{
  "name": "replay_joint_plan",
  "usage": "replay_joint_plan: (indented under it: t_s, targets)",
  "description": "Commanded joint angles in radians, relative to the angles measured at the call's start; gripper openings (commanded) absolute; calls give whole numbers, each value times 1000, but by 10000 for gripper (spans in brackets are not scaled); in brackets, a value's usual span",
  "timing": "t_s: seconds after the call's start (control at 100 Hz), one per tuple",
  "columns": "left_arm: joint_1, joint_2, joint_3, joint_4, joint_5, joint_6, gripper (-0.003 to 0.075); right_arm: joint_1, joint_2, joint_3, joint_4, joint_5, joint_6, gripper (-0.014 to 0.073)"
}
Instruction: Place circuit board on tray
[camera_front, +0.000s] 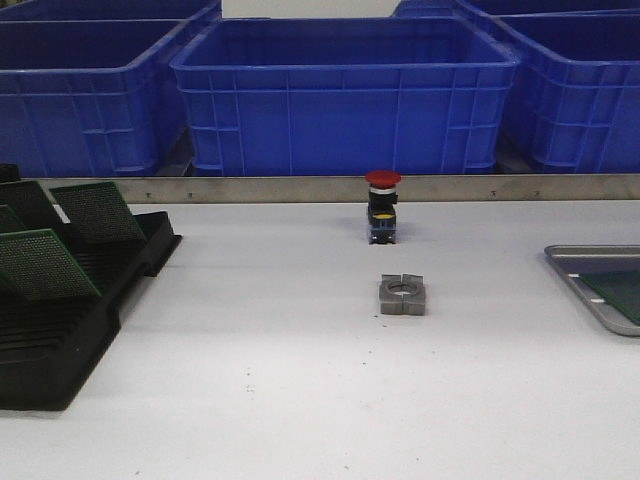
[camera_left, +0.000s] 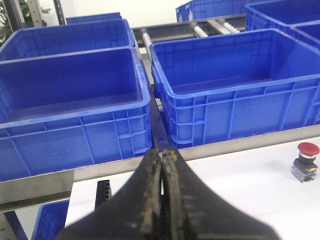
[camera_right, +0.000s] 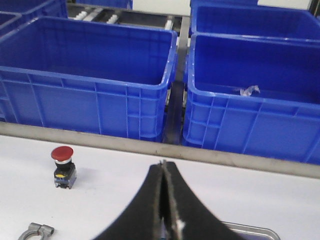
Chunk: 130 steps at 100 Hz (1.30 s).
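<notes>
Green circuit boards (camera_front: 95, 212) stand tilted in a black slotted rack (camera_front: 60, 340) at the table's left. The grey metal tray (camera_front: 585, 268) lies at the right edge, cut off by the frame, with a green board (camera_front: 620, 292) lying flat in it. Neither gripper shows in the front view. In the left wrist view my left gripper (camera_left: 162, 154) is shut and empty, above the table near the rack's corner (camera_left: 102, 194). In the right wrist view my right gripper (camera_right: 163, 164) is shut and empty, with the tray's rim (camera_right: 250, 231) just beside it.
A red-capped push button (camera_front: 382, 207) stands at the table's middle back, and a grey metal clamp block (camera_front: 402, 295) lies in front of it. Several blue plastic crates (camera_front: 340, 95) line the far side behind a metal rail (camera_front: 300, 188).
</notes>
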Motion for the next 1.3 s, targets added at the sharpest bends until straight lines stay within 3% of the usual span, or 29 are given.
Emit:
replay_joint_plan:
  t_s: [0.0,0.38,1.29]
  targets:
    - [1,-60,9,-33,-22,-10,-17,0,-78,9,15,7,-18,-67]
    - [1,-347,192,-31,-22,-8,-17,0,-379,128,15,20,-18,-67]
    - [1,-391,212,-31,-22,-8,-17,0,-386,128,15,33,-18,-67]
